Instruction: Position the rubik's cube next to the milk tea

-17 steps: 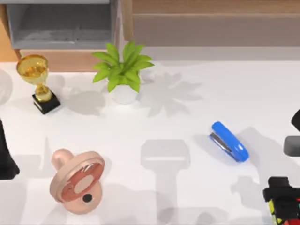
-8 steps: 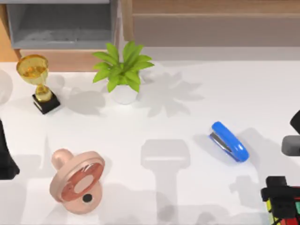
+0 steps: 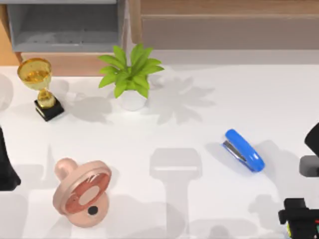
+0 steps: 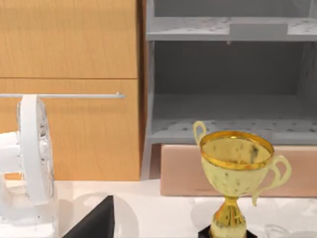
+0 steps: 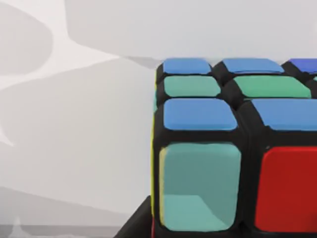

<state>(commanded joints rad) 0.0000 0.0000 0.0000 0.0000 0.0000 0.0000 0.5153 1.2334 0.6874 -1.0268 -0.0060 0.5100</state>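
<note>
**Ana:** Right gripper (image 3: 300, 219) first: where is it?

**Ben:** At the bottom right corner of the top view, well apart from the blue stapler (image 3: 243, 150). Whether it is holding anything, I cannot tell.

**Ana:** And the rubik's cube (image 5: 233, 148)?

**Ben:** The right wrist view has it very close to the camera, over the white table (image 3: 199, 124). It is black-framed, with blue and green squares on one face and a teal and a red square on another. I cannot tell whether it rests on the surface.

**Ana:** Left arm?

**Ben:** Parked at the left edge of the top view. I cannot tell the state of its gripper either.

**Ana:** Any containers?

**Ben:** A white pot (image 3: 132, 101) at the back holds a green plant (image 3: 130, 69). A gold trophy (image 3: 39, 84) stands upright on a black base at the back left, and I cannot make out anything in its cup. Behind it is a grey shelf unit (image 3: 65, 25).

**Ana:** What do the views add to each other?

**Ben:** From above, a pink desk fan stands front left. The left wrist view looks at the trophy from the side, with a white fan (image 4: 32, 148) and a wooden cabinet (image 4: 69, 74) beside the shelf.
</note>
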